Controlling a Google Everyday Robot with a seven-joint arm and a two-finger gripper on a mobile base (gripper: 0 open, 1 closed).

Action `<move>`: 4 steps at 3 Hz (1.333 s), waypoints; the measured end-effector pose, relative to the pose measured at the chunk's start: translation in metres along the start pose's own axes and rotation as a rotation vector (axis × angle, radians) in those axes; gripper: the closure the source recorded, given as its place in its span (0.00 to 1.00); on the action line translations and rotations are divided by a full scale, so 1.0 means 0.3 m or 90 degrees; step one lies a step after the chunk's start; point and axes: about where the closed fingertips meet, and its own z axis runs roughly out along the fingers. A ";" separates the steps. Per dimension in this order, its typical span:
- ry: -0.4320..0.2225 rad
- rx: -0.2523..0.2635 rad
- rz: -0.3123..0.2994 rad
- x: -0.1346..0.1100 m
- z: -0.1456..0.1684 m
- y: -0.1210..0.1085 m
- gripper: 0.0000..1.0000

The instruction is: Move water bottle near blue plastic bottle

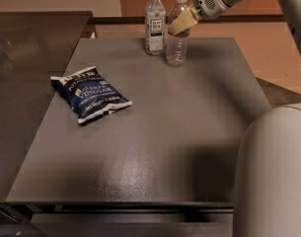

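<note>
Two bottles stand upright at the far edge of the table (189, 127): the blue plastic bottle (155, 26) and, just beside it, the water bottle (176, 48). One chip bag (91, 94) lies well apart. The one gripper (182, 22) hides the water bottle's shoulder; I cannot tell whether it grasps.

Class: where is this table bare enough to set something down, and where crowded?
Free: the table's near half in front of the chip bag, and its right side beyond the water bottle. Crowded: the far middle, where blue bottle and water bottle stand close, end effector at the water bottle's shoulder.
</note>
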 end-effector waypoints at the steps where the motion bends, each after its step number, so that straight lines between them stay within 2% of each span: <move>1: -0.010 -0.009 -0.010 -0.013 0.026 -0.010 0.59; 3: -0.009 -0.027 -0.025 -0.020 0.051 -0.011 0.13; 4: -0.005 -0.037 -0.029 -0.017 0.062 -0.009 0.00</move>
